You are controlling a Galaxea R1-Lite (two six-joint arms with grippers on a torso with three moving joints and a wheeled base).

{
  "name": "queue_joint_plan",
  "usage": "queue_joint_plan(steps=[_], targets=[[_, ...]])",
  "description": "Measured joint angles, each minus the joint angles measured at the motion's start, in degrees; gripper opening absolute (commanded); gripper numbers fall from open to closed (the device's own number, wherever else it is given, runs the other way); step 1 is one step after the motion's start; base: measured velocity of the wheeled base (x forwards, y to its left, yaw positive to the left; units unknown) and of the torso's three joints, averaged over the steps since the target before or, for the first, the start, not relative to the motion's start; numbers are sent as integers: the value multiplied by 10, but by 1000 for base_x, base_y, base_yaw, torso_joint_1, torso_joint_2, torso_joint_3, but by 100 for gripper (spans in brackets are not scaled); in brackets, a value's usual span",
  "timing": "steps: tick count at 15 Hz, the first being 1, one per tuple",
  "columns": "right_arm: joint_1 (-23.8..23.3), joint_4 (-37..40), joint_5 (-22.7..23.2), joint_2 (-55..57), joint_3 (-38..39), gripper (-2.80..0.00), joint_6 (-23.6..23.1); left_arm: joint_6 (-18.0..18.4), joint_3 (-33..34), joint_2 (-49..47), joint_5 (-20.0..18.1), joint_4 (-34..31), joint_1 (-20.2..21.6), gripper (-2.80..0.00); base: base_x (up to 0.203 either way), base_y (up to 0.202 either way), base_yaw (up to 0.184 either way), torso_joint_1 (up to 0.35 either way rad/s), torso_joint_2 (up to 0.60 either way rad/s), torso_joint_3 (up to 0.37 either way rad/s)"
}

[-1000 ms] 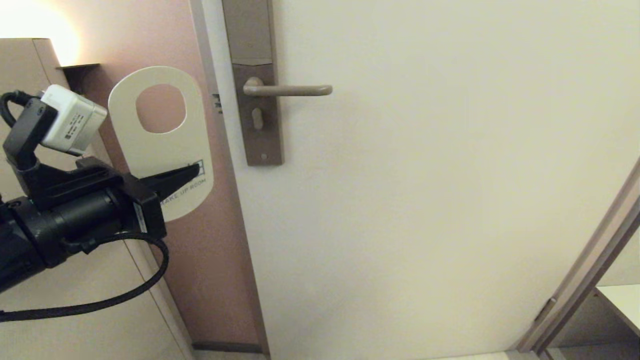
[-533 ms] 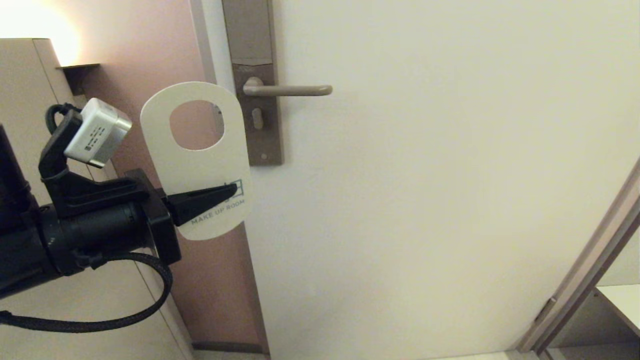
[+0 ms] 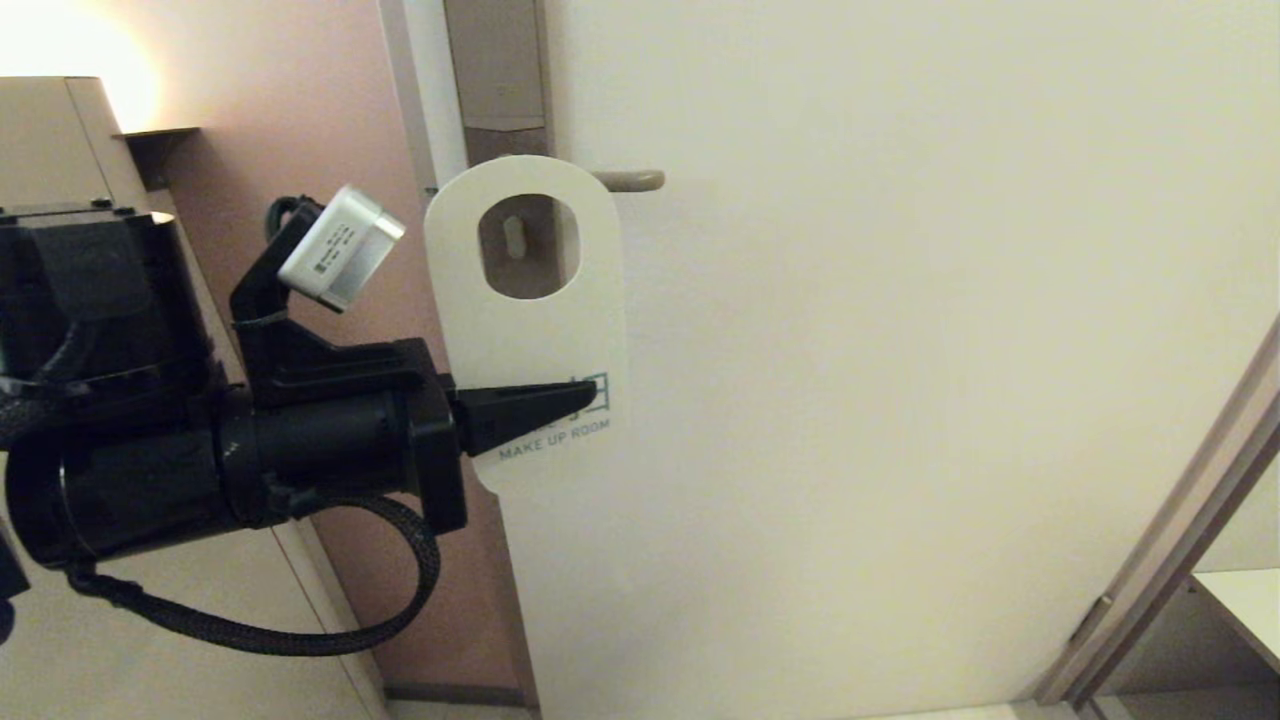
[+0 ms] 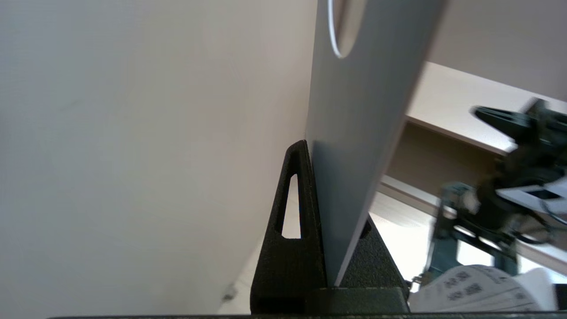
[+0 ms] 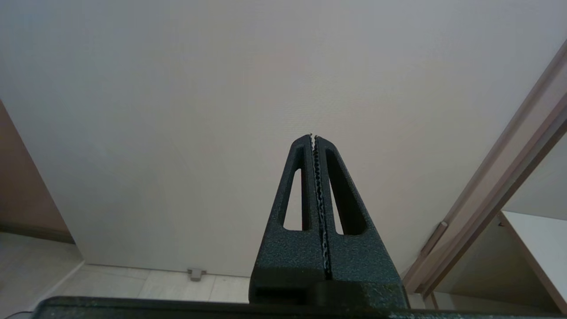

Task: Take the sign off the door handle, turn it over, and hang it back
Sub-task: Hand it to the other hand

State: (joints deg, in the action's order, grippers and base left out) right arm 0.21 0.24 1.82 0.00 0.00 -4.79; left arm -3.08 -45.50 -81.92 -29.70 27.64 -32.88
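My left gripper (image 3: pixel 590 395) is shut on the lower part of the sign (image 3: pixel 530 320), holding it upright in front of the door. The sign's white side with teal "MAKE UP ROOM" faces the head view. It covers most of the door handle (image 3: pixel 640 181); only the lever's rounded tip shows to the right of the sign's top. The plate (image 3: pixel 500 70) shows above the sign and through the oval hole. In the left wrist view the sign (image 4: pixel 354 133) stands edge-on between my fingers (image 4: pixel 297 199). My right gripper (image 5: pixel 313 137) is shut and empty, low down, facing the door.
The cream door (image 3: pixel 900 350) fills the middle and right. A pink wall strip (image 3: pixel 300 110) and a beige cabinet (image 3: pixel 60 130) lie to the left. A door frame edge (image 3: pixel 1170 540) slants at the lower right.
My left gripper has carried the sign to the right, from beside the pink wall to in front of the handle plate. The sign now hides most of the lever.
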Motion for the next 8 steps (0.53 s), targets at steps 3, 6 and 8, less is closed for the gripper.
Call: queue_joint_plan(steps=[3, 6, 8], targets=[[0, 0, 0, 0, 0, -280, -1, 0, -34, -43, -21, 0, -13, -280, 0, 0, 0, 0, 0, 0], [0, 0, 0, 0, 0, -280, -1, -3, -79, -92, -25, 0, -30, -280, 0, 0, 0, 0, 0, 0], [0, 0, 0, 0, 0, -280, -2, -14, -110, -123, -25, 0, -46, -280, 0, 0, 0, 0, 0, 0]])
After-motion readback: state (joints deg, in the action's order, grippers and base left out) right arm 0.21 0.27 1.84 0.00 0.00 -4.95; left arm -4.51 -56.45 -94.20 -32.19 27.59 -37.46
